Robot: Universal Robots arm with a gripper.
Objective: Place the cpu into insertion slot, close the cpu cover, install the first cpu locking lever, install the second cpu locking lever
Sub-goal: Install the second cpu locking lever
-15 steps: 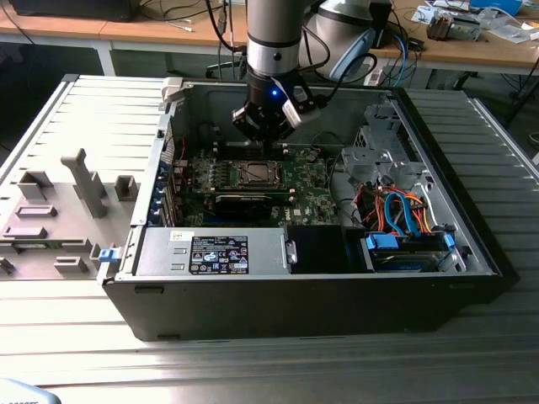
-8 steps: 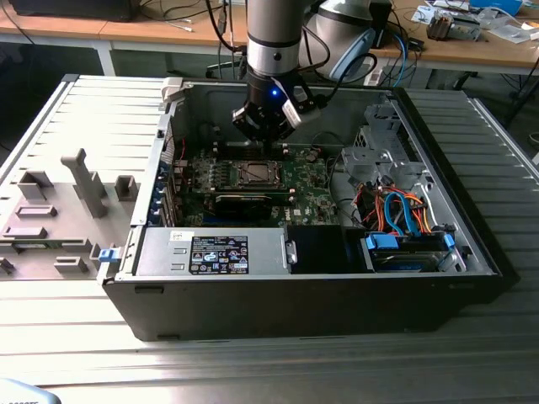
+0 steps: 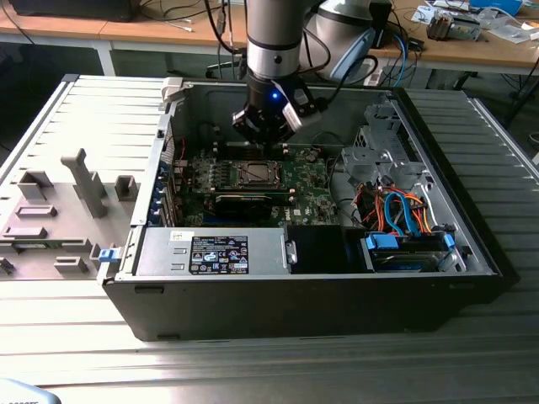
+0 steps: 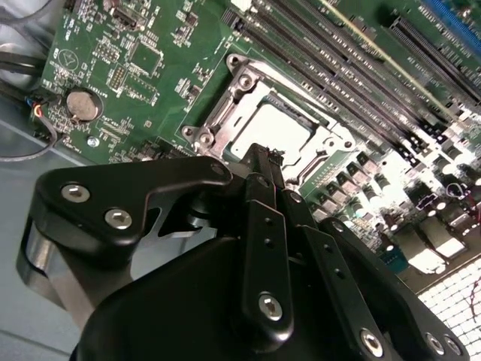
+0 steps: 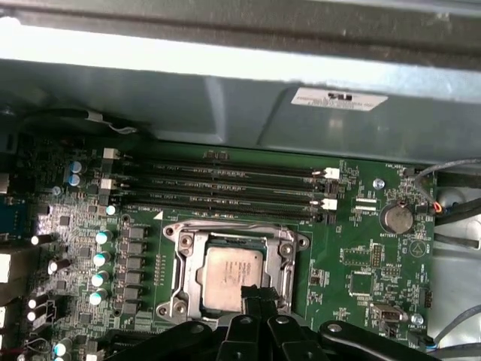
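My arm (image 3: 274,38) comes straight down from above, wrist vertical, with a blue light glowing on the wrist. My gripper (image 3: 266,135) hangs at its end, pointing downward. In both wrist views my black fingers (image 4: 264,188) are pressed together, tips meeting with no gap between them (image 5: 255,295), the linkage bars folded in close on either side.

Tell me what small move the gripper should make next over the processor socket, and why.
Probably ease straight down a little. The cpu already lies in its socket with the cpu cover flat around it, and the shut gripper hovers at the socket's edge, seemingly not yet touching anything.
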